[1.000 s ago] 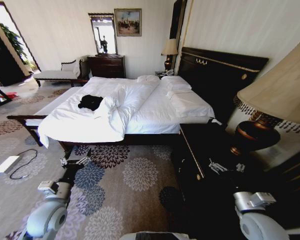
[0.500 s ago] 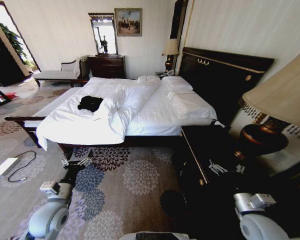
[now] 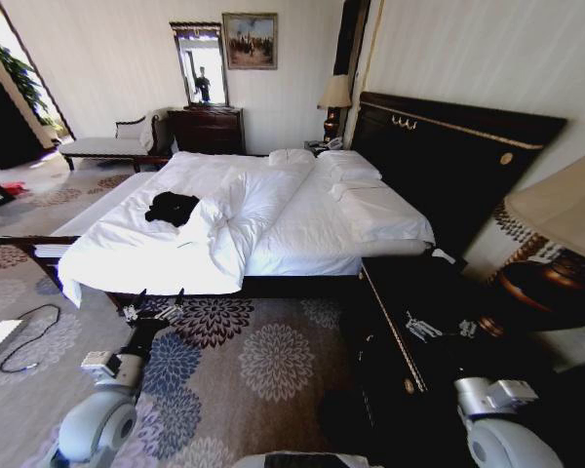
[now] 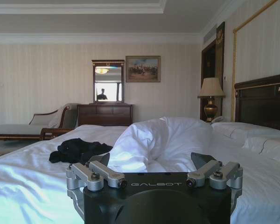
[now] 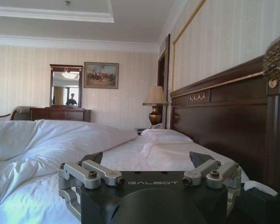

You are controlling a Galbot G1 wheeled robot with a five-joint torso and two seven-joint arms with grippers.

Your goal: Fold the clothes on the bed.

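My black top (image 3: 173, 207) lies crumpled on the white bed (image 3: 302, 219), near its foot and beside the bunched duvet (image 3: 236, 210). My left claw (image 3: 153, 307) hangs low over the floral carpet (image 3: 263, 356) short of the bed, its fingers spread and holding nothing. My right claw (image 3: 439, 327) sits above the dark nightstand (image 3: 409, 292), equally wide and bare.

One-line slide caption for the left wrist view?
Open left end effector faces the white bed, black top bunched beside the rumpled duvet.
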